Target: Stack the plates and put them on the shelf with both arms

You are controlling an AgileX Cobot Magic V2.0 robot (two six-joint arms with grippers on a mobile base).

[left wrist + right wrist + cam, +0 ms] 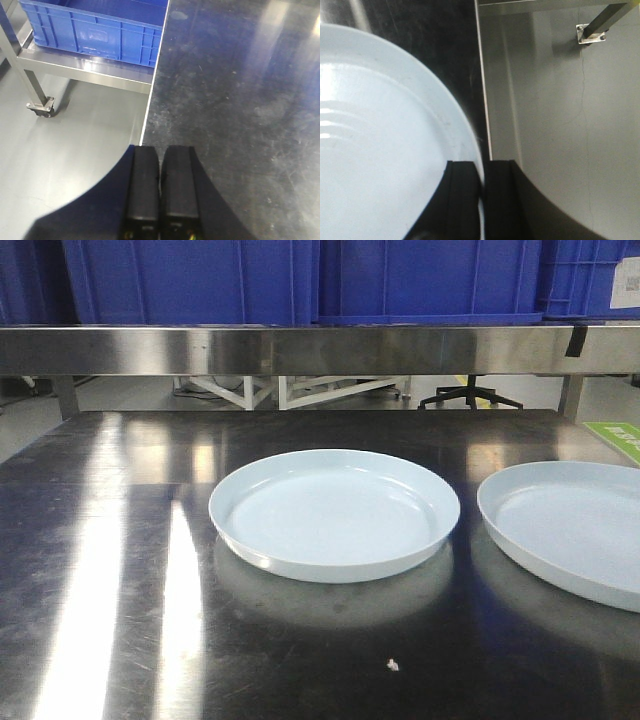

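Two white, faintly bluish plates lie on the dark steel table (100, 540). One plate (335, 510) sits at the middle; the second plate (575, 525) is at the right, cut by the frame edge. In the right wrist view the second plate (380, 125) shows faint concentric ridges. My right gripper (482, 162) has one finger inside and one outside its rim, shut on the rim near the table's right edge. My left gripper (160, 147) is shut and empty, over the table's left edge. Neither gripper shows in the front view.
A steel shelf (300, 348) runs across the back above the table, with blue crates (190, 280) on it. Left of the table stands a wheeled rack with a blue crate (95, 32). Grey floor (560, 100) and a bolted leg (592, 32) lie right of the table.
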